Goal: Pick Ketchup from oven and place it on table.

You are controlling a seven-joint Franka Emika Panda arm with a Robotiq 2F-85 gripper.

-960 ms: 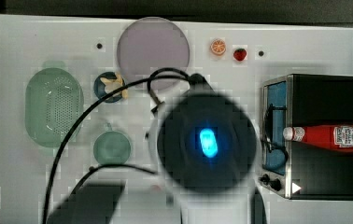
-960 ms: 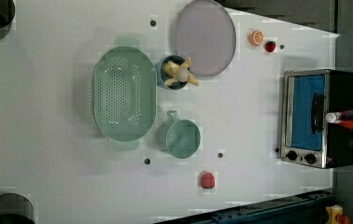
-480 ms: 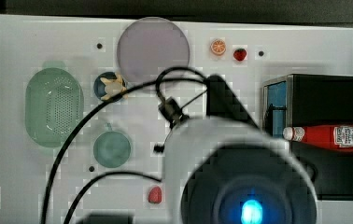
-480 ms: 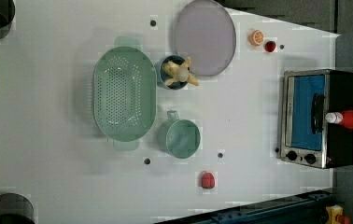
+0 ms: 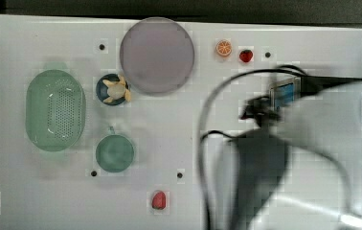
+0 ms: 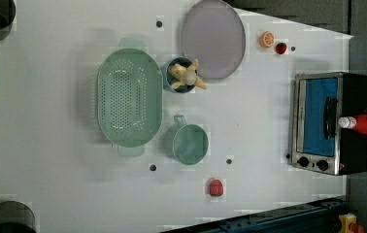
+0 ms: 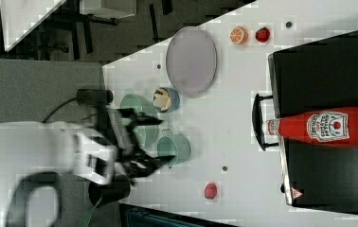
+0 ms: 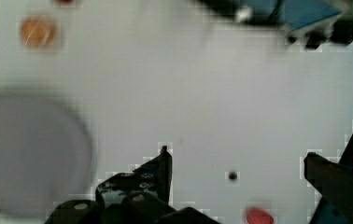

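The approach is in hand: the gripper [image 8: 237, 186] travels with fingers spread wide and empty, while the Ketchup [image 7: 326, 126] lies atop the oven [image 6: 334, 124]; next, align over the bottle

The slim red glossy plastic ketchup bottle [image 7: 326, 126] lies on the matt black boxy oven [image 6: 334, 123] with its brushed silver metal frame and blue-tinted glass door, on the smooth white matt tabletop [image 6: 50, 170], far from a perforated pale-green plastic colander [image 6: 129, 104].
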